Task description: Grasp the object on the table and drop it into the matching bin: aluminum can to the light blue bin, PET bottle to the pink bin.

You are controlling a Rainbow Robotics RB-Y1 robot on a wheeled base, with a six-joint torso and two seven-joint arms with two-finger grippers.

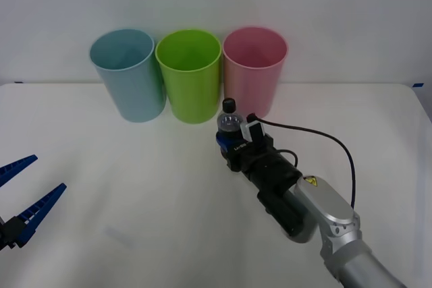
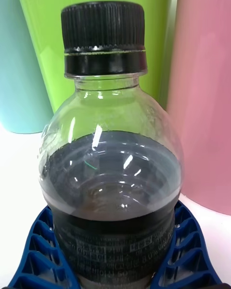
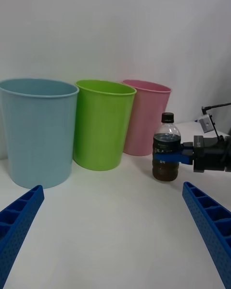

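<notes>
Standing bins [image 1: 189, 72]: three; bottle [image 1: 229, 121]: one.

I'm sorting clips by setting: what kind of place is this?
Probably a lab test bench for waste sorting: a plain white table against a bare wall, three coloured bins including the pink bin, and the right claw closed on a PET bottle.

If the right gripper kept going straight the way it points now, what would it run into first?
Probably the gap between the lime green bin and the pink bin, likelier the pink one. The right gripper has its jaws shut on the PET bottle, just short of both; depth is uncertain.
</notes>
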